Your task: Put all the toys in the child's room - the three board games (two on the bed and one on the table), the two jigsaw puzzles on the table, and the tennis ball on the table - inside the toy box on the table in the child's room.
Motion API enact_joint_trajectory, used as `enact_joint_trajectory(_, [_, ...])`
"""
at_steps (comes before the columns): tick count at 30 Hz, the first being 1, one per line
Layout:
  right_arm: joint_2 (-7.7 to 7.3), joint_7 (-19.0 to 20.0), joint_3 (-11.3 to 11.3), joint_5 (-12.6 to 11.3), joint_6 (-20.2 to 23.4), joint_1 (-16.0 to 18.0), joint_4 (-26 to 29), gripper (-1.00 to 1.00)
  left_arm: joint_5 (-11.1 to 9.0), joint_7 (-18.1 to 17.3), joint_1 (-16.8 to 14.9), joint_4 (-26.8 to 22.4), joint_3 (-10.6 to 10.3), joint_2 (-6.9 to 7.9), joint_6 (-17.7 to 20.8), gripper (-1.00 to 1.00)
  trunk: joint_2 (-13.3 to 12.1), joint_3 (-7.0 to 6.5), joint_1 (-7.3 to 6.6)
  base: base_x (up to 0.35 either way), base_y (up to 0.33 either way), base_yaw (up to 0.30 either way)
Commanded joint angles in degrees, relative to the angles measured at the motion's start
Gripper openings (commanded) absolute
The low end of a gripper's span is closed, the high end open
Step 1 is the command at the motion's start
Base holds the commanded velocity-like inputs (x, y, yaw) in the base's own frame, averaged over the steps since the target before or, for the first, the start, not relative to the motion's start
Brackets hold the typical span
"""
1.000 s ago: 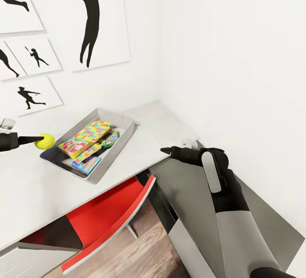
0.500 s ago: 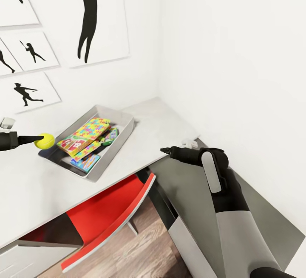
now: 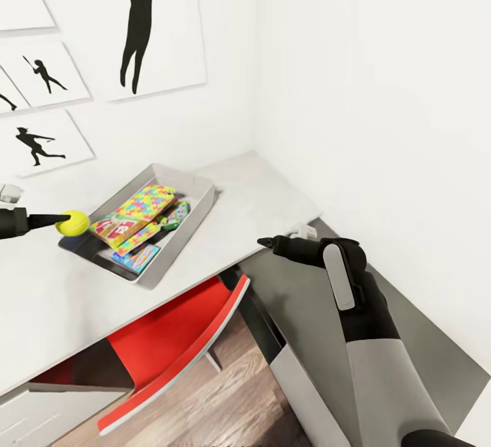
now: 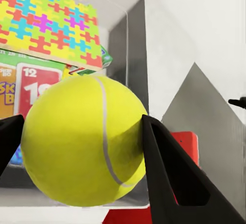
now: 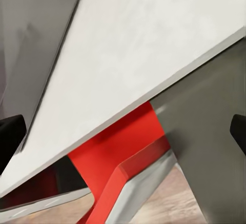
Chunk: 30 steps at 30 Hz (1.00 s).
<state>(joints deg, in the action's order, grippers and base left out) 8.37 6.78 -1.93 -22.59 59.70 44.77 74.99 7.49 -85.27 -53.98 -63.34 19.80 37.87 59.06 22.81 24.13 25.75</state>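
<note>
L hand [image 4: 82, 142] clamped on fuzzy round tennis ball [image 3: 71, 223] beside grey toy box [image 3: 191, 218]; R hand [image 5: 123, 131] apart.

Head view downward over table [image 3: 239, 208]

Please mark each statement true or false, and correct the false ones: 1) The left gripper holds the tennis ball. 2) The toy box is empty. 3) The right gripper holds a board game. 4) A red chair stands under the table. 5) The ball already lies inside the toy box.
1) True: the left gripper is shut on the tennis ball.
2) False: the toy box already holds a jigsaw puzzle, a SKIP-BO game and other colourful boxes.
3) False: the right gripper holds nothing; it hangs beside the table edge.
4) True: the red chair is tucked under the tabletop.
5) False: the ball is between the fingers, at the box's near rim, not resting inside.
</note>
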Motion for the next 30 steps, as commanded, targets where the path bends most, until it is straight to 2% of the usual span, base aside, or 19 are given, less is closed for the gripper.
enact_joint_trajectory(1, [0.06,0.6,-0.2,0.5,0.3,0.1,0.0,1.0,0.4,-1.7,-0.1,-0.3,0.1,0.06,0.4,-1.0,0.1,0.19,0.03,0.0,0.0,0.0])
enact_joint_trajectory(5, [0.06,0.6,-0.2,0.5,0.3,0.1,-0.1,1.0,-0.1,-4.6,-0.1,-0.6,0.0,0.11,0.4,-1.0,0.1,0.56,0.03,0.0,0.0,0.0])
enact_joint_trajectory(9, [0.06,0.6,-0.2,0.5,0.3,0.1,-0.1,1.0,-0.1,-4.7,-0.1,-1.7,-0.4,0.01,0.1,-1.0,0.1,0.94,0.03,0.0,0.0,0.0])
enact_joint_trajectory(11, [0.05,0.6,-0.2,0.5,0.3,0.1,-0.1,1.0,-0.1,-4.7,0.0,-2.7,-1.7,0.02,0.0,-1.0,0.1,1.09,0.03,0.0,0.0,0.0])
enact_joint_trajectory(14, [0.01,0.7,-0.3,0.4,0.3,0.0,0.0,1.0,-0.3,-4.7,0.0,-4.4,-5.3,0.25,0.1,-1.0,0.1,1.19,0.03,0.0,0.0,0.0])
enact_joint_trajectory(16, [-0.01,0.7,-0.3,0.5,0.3,0.0,0.0,1.0,-0.3,-4.7,0.0,-5.0,-6.2,0.32,0.0,-1.0,0.1,1.22,0.03,0.0,0.0,0.0])
enact_joint_trajectory(23, [0.51,2.5,-0.5,0.4,0.3,-0.2,0.1,1.0,1.6,-4.6,0.3,-7.0,-4.4,0.92,-1.5,-1.0,0.1,1.22,0.03,0.0,0.0,0.0])
enact_joint_trajectory(30, [-0.27,1.2,-0.6,0.1,0.3,0.0,0.1,1.0,3.6,-4.4,0.2,-5.6,-6.5,1.15,-3.4,-1.0,0.1,1.22,0.03,0.0,0.0,0.0])
